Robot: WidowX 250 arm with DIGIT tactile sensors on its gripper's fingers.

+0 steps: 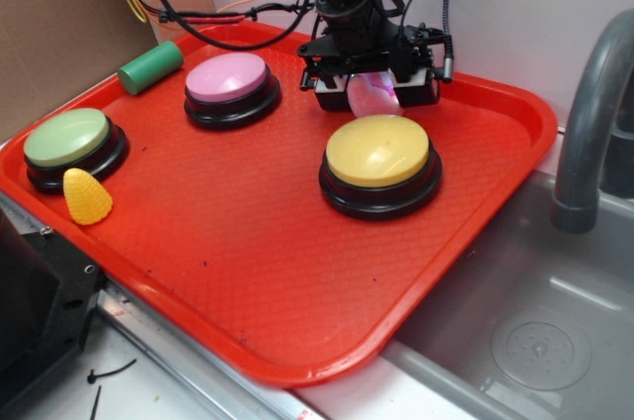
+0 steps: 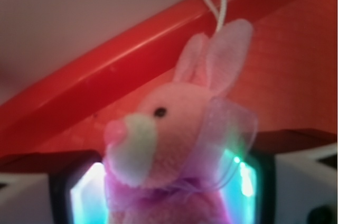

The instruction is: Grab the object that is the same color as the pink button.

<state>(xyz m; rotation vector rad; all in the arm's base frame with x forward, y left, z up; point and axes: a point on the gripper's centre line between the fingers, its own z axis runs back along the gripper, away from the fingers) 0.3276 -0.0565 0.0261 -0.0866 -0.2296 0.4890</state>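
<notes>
The object, a small pink plush bunny [image 1: 372,93] with a white muzzle, a lilac gauze bow and a thin white loop string, sits between my gripper's fingers near the tray's back rim. In the wrist view the bunny [image 2: 169,123] fills the gap between the two glowing pads [image 2: 84,192], its ears pointing toward the red rim. My gripper [image 1: 372,97] [image 2: 166,187] is shut on the object, low over the tray. The pink button [image 1: 228,78], a pink dome on a black base, stands to the left of the gripper.
The red tray [image 1: 297,366] also holds a yellow button [image 1: 378,151] just in front of the gripper, a green button [image 1: 67,138] at far left, a yellow corn toy [image 1: 87,196] and a green cylinder [image 1: 151,67]. A grey sink [image 1: 555,331] and faucet [image 1: 594,113] lie to the right.
</notes>
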